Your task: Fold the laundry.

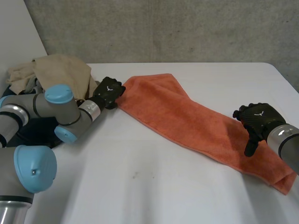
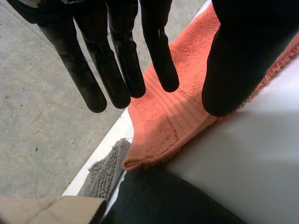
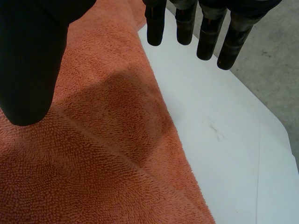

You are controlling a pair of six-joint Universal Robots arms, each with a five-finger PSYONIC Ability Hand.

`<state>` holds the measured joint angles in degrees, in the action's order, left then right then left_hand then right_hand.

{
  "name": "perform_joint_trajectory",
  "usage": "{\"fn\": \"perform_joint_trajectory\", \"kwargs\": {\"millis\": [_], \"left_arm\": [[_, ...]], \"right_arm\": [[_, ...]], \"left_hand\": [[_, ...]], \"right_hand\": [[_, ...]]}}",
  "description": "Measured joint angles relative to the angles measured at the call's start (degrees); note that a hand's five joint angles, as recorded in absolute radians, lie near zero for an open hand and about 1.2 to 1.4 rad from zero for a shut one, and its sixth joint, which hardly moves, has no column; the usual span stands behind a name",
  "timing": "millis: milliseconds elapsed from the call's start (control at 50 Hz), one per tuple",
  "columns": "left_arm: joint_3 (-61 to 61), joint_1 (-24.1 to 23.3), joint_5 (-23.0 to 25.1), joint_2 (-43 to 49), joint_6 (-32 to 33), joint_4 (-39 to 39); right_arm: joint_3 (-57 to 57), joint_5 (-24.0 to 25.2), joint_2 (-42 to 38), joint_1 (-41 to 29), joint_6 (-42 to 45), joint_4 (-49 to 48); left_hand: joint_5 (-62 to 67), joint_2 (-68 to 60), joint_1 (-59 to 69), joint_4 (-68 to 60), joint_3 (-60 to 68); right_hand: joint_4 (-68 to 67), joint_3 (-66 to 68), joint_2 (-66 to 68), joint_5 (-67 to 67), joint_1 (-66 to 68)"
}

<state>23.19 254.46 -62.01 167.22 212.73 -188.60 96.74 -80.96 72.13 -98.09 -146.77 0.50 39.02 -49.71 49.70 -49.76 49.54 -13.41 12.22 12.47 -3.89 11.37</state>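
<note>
Orange towel (image 1: 187,121) lies as a long strip on the tabletop (image 1: 154,186), not yet folded across; left hand (image 1: 110,92) at one end, right hand (image 1: 258,119) over the other, fingers (image 2: 119,70) of both straight, holding nothing; more laundry (image 1: 56,72) waits heaped beyond the towel's left-hand end.

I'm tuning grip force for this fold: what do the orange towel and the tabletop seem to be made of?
The towel looks like terry cloth, probably cotton: a fuzzy looped pile covers it, with a flat ribbed band near its end in the left wrist view. The tabletop is smooth, hard and white, matte with a few dark scuffs; perhaps laminate or painted board, but the look leaves that open.
</note>
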Motion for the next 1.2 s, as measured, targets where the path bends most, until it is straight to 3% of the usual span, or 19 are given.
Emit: {"fn": "perform_joint_trajectory", "kwargs": {"millis": [120,220,380,520,660,760,880,960,1060,1100,1120,1140,1200], "left_arm": [[-1.8,-0.1,0.3,1.1,1.6,0.0],[-2.2,-0.1,1.1,1.5,2.8,-0.1],[1.1,-0.7,0.9,-0.4,4.2,-0.8],[16.2,-1.3,0.7,-12.0,5.3,-5.9],[32.6,-2.9,0.6,-25.3,5.3,-12.3],[39.9,-3.7,0.6,-30.9,5.1,-13.6],[43.0,-4.3,0.5,-32.2,5.0,-13.4],[43.9,-4.4,-0.2,-32.1,4.9,-13.2],[44.6,-4.3,-2.2,-32.2,4.1,-13.1],[45.0,-4.3,-3.1,-32.5,3.2,-13.0],[45.2,-4.3,-3.5,-32.8,2.6,-13.0],[45.3,-4.3,-3.9,-33.1,2.0,-13.0],[46.1,-4.2,-4.5,-34.2,-0.6,-12.9]], "right_arm": [[0.3,-0.1,0.2,0.0,0.0,0.1],[1.0,-0.1,0.5,0.0,0.0,0.2],[2.3,-0.4,2.3,0.1,-0.3,0.7],[3.5,0.5,5.3,-0.4,-3.2,5.5],[5.1,5.1,5.8,-0.6,-5.9,10.7],[8.1,6.9,5.1,-0.4,-5.8,6.3],[10.5,4.6,2.6,-0.3,-5.0,-2.4],[10.9,2.0,0.3,-0.2,-3.8,-6.6],[10.8,0.4,-1.5,-0.2,-1.8,-9.1],[10.4,0.0,-2.2,-0.2,-0.9,-9.7],[10.1,0.0,-2.4,-0.2,-0.6,-9.9],[9.8,0.0,-2.6,-0.2,-0.4,-10.0],[8.8,0.1,-2.8,-0.2,-0.1,-9.9]], "left_hand": [[2.4,-2.6,2.4,-2.6,2.6],[17.4,-17.7,16.4,-17.6,17.3],[17.7,-18.6,16.4,-18.7,18.5],[17.7,-18.6,16.4,-18.7,18.5],[17.7,-18.7,16.4,-18.9,18.5],[17.7,-18.7,16.4,-19.0,18.5],[17.1,-16.9,15.9,-17.3,16.9],[5.1,-4.1,2.5,-4.1,4.5],[-2.6,3.3,-3.2,3.4,-2.8],[-4.5,5.0,-4.6,5.1,-4.5],[-5.0,5.5,-5.1,5.6,-5.0],[-5.7,6.1,-5.8,6.3,-5.6],[-8.4,8.6,-8.6,9.0,-8.3]], "right_hand": [[0.0,0.0,0.0,0.0,0.0],[0.0,0.0,0.0,0.0,0.0],[0.0,0.0,0.0,0.0,0.0],[0.0,0.0,0.0,0.0,0.0],[-0.2,2.5,2.0,-0.4,0.2],[-4.3,5.7,5.4,-3.8,3.8],[-8.2,9.5,8.5,-7.2,7.1],[-9.1,10.4,9.4,-8.3,8.1],[-25.2,26.4,26.4,-23.4,21.9],[-43.0,44.1,44.4,-40.6,36.6],[-43.0,44.1,44.4,-40.6,36.6],[-50.6,51.7,52.4,-48.3,42.4],[-54.5,55.5,54.9,-52.4,44.5]]}}
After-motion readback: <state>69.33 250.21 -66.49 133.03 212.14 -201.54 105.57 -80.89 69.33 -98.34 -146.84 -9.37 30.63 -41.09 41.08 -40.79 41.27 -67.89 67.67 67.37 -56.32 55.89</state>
